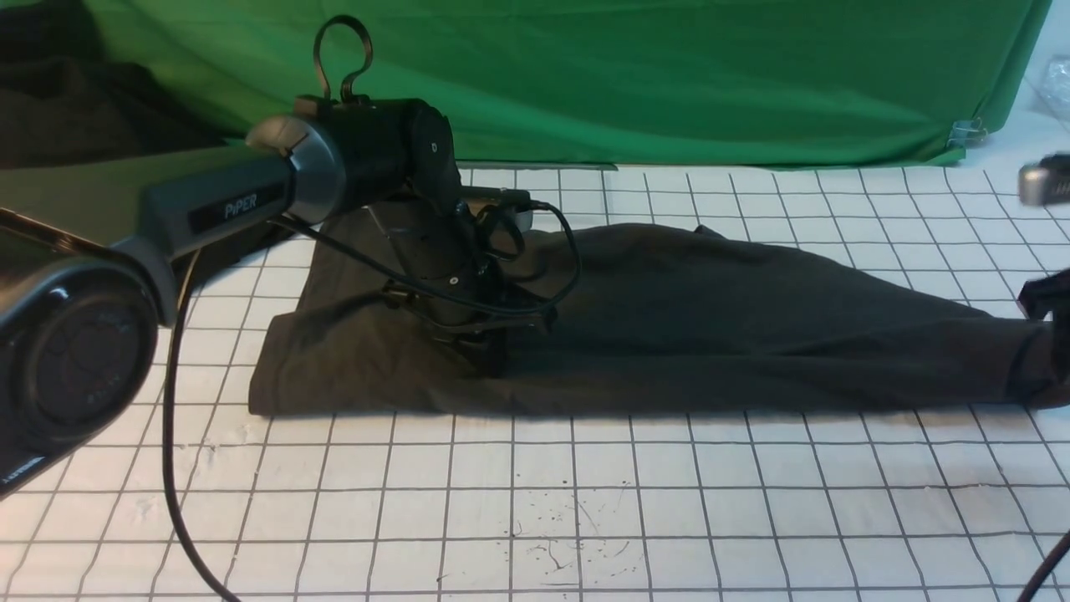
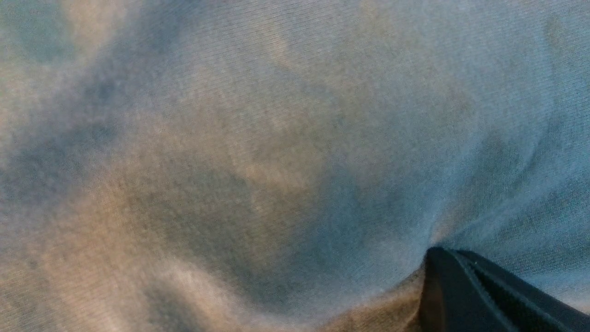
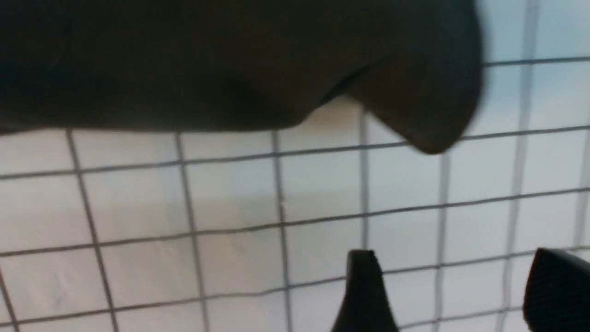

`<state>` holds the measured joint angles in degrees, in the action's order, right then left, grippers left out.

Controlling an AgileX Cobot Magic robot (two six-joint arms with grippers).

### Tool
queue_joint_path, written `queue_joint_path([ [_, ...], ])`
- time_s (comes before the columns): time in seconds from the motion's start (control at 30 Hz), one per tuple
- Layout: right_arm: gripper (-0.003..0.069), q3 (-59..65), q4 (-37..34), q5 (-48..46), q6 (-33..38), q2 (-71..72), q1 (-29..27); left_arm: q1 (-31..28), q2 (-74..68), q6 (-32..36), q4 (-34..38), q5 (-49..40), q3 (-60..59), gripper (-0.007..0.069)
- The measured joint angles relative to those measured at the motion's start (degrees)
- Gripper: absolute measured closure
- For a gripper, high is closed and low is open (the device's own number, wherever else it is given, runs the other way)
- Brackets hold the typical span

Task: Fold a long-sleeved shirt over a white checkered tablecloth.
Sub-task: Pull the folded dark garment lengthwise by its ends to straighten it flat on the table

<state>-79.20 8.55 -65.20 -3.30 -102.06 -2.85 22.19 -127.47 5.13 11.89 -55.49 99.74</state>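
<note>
1. Front view. The long-sleeved shirt (image 1: 710,326) lies as a long dark band across the white checkered tablecloth (image 1: 585,485), running from beside my left arm to the right edge. My left gripper (image 1: 491,351) points down onto the shirt's left part, probably to anchor that end for a fold. A green backdrop (image 1: 669,84) hangs behind, and a blacker garment heap (image 1: 75,92) sits far left.
2. Left wrist view. Knit fabric fills the frame. My left fingertips (image 2: 461,286) are clenched together and creases converge on them, so I judge this a pinch on the shirt.
3. Right wrist view. My right gripper (image 3: 456,295) hovers spread and empty over bare tablecloth, near the shirt's end, and is free to take a new hold.
4. All views. No container appears.
</note>
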Motion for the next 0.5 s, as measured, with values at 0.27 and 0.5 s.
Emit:
queue_joint_path([
  [0.27, 0.0225, 2.9, -0.5, 8.9, -1.8, -7.4, -4.4, 0.0, 0.0, 0.0, 0.0, -0.2, 0.0, 0.0628],
  [0.5, 0.0240, 2.9, -4.8, 16.3, 0.3, -8.9, -5.7, 0.0, 0.0, 0.0, 0.0, -0.1, 0.0, 0.0628],
])
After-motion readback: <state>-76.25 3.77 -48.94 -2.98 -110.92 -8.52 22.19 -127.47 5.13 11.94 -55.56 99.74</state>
